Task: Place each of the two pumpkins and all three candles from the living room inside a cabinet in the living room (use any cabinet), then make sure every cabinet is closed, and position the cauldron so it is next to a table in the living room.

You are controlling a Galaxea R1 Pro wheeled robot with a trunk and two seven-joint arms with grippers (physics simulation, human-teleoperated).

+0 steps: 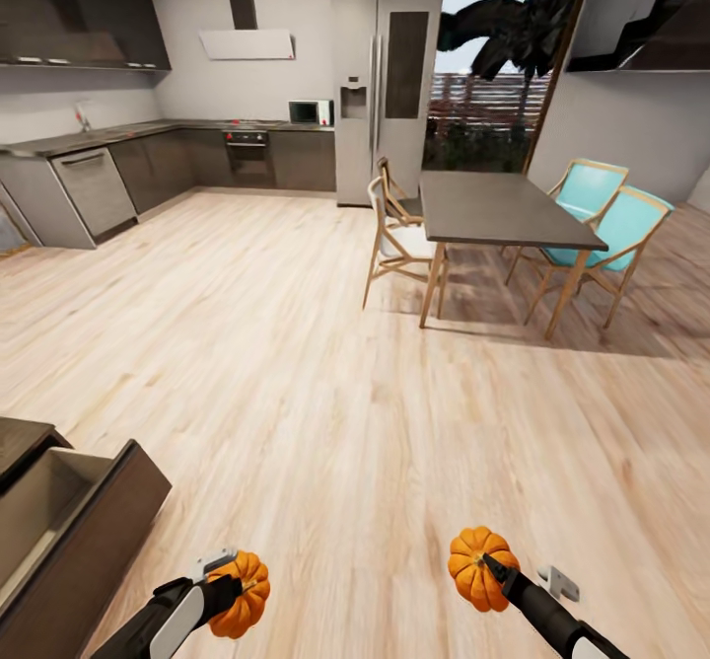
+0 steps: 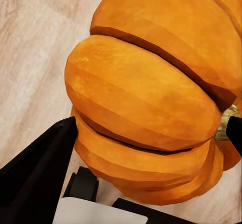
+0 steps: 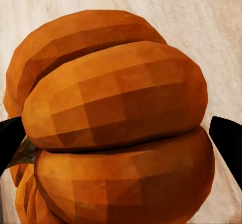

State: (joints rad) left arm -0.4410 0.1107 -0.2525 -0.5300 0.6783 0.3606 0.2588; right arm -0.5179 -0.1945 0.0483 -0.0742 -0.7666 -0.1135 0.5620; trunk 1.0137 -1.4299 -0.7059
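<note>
The left claw is clamped on a pumpkin, its black fingers pressed to either side, low over the wooden floor just beside an open cabinet drawer. The right claw grips the other pumpkin, fingers spread to its width. Both pumpkins lie sideways in the wrist views, stems pointing toward a finger. A dining table stands well beyond.

Bright, even rendered daylight from the window, soft shadows under the table, wide-angle edge stretch.
</note>
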